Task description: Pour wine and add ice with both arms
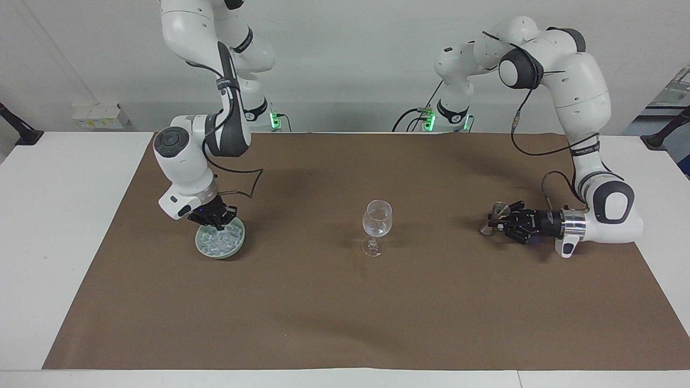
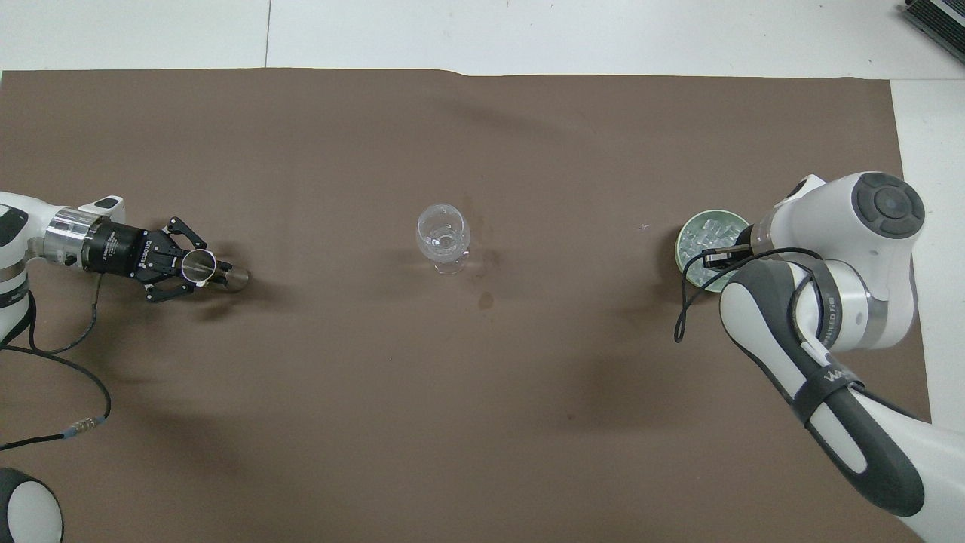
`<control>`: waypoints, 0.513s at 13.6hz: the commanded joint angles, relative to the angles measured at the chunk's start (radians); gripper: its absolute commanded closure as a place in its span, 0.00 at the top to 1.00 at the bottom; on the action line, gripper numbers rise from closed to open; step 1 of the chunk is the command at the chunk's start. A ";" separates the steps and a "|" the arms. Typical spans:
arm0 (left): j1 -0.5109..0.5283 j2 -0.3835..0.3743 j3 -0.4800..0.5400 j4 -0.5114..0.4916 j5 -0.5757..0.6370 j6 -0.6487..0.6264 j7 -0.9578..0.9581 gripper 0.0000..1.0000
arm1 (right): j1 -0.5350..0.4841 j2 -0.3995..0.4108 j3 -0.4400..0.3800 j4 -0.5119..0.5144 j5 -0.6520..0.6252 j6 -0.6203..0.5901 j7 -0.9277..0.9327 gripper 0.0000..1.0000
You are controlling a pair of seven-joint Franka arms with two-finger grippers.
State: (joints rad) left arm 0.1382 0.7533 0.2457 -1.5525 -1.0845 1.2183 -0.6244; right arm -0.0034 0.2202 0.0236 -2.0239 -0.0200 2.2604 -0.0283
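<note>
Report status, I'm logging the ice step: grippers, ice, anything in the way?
Right gripper down over the ice in its bowl. Left gripper around a small metal cup, low over the mat. Glass mid-table, nothing beside it.

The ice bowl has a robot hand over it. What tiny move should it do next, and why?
Probably lift straight up a little. The right gripper is low over the ice in the green bowl, and the wine glass at mid-table holds no ice cubes that show.

Right pincer (image 1: pixel 217 220) points down, arm bent — left pincer (image 1: pixel 498 222) lies level, low.
</note>
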 commanded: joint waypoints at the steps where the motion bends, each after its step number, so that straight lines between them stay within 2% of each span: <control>1: 0.000 0.001 0.009 -0.012 -0.021 -0.005 0.022 0.17 | -0.003 -0.005 0.007 -0.001 0.005 0.016 -0.027 0.59; 3: 0.000 0.001 0.009 -0.012 -0.020 -0.005 0.022 0.40 | -0.003 -0.004 0.007 -0.001 0.002 0.021 -0.032 0.59; 4: 0.001 0.001 0.009 -0.012 -0.020 -0.005 0.022 0.65 | -0.003 -0.004 0.007 -0.001 -0.006 0.021 -0.032 0.59; 5: 0.001 0.001 0.009 -0.011 -0.018 -0.005 0.022 0.72 | -0.003 -0.004 0.009 -0.003 -0.015 0.031 -0.033 0.59; 7: 0.001 0.001 0.012 -0.009 -0.018 -0.006 0.020 0.80 | -0.001 -0.001 0.009 -0.003 -0.021 0.067 -0.048 0.56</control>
State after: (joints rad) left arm 0.1382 0.7559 0.2469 -1.5525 -1.0848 1.2186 -0.6181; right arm -0.0030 0.2203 0.0294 -2.0225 -0.0277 2.2926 -0.0328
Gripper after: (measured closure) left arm 0.467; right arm 0.423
